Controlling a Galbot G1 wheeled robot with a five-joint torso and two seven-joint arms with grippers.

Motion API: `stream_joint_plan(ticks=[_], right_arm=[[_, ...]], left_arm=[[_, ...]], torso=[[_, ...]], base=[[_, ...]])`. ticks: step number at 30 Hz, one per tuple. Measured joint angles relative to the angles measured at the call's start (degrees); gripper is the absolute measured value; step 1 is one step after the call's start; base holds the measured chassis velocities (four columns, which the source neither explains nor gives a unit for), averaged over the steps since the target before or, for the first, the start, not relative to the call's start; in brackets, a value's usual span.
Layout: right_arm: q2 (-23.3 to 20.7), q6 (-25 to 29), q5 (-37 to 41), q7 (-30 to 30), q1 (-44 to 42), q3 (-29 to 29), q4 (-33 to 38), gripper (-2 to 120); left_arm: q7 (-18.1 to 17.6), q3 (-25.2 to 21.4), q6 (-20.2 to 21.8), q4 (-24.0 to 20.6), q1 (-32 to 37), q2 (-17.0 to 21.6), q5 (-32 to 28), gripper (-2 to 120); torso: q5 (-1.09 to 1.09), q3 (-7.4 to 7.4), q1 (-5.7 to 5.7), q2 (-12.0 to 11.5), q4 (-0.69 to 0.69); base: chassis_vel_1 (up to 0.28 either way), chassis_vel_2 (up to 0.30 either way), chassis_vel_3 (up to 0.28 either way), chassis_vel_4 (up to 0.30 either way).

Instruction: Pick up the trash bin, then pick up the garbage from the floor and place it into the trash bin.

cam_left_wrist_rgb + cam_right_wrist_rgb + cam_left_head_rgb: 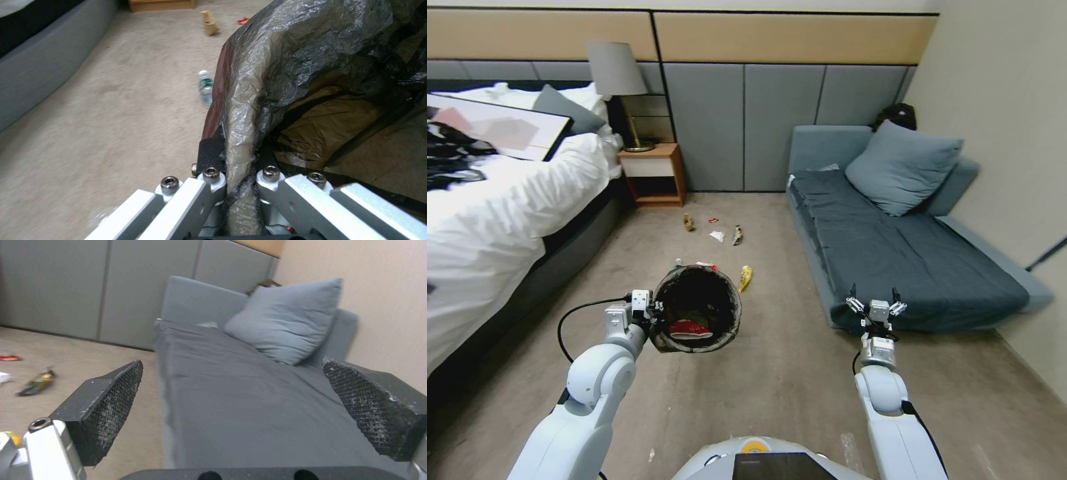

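Black liner: crinkled plastic folded over the rim of the trash bin [697,310]; the bin is held up off the carpet in front of the robot, tilted so its mouth faces the head camera.
Left gripper [233,181]: fingers pinching the bin's lined rim on its left side, one inside and one outside the wall.
Bin contents: a red-and-white carton [690,329] lies low inside; the rest of the interior is dark liner, and I cannot tell what else is in there.
Garbage on floor: a yellow wrapper [746,277] just beyond the bin's right edge; a clear bottle with green label [205,87] just past the bin's far rim; farther off toward the nightstand [652,175], a brown scrap [688,222], a tiny red wrapper [713,220], a white tissue [717,235] and a dark snack packet [737,235].
Right gripper [875,306]: fingers spread wide and holding nothing, raised beside the front corner of the grey sofa [894,247].
Step in hand: bin pick-up looks done; collecting litter is under way, with several pieces left.
Next move calls for: lowering the free gripper to a nearby piece, likely the yellow wrapper, while keeping the bin's mouth steady and within reach for the drop.
Surroundings: bed with white duvet [500,213] on the left.
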Motion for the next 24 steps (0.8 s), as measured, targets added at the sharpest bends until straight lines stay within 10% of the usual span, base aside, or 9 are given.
stream_joint_plan(ticks=[24], right_arm=[[0.16,0.03,-0.17,0.00,0.00,-0.32,0.01,100]], left_arm=[[0.04,-0.27,0.00,-0.19,0.34,0.11,-0.12,0]], torso=[[0.00,0.00,0.00,0.00,0.00]], base=[[0.067,0.067,0.071,0.070]])
